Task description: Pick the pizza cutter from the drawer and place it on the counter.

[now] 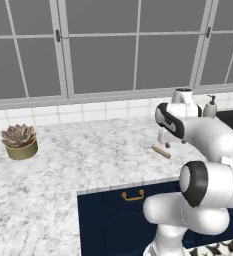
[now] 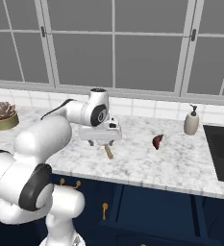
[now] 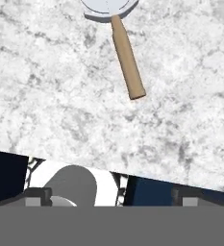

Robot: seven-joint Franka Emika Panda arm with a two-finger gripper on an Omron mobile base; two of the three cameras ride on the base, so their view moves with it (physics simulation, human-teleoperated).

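I judge the placing step all but done: the pizza cutter [image 3: 120,45] lies flat on the counter [image 1: 63,165], near its front edge, above the dark blue drawer [image 2: 152,211]. My gripper [image 2: 100,140] hangs just above it with nothing between the fingers; how far they are spread I cannot tell. Next I would lift clear and back off. The cutter has a thin, pale round blade and a smooth, slightly tapered tan wooden handle; the counter is white-and-grey marbled stone.
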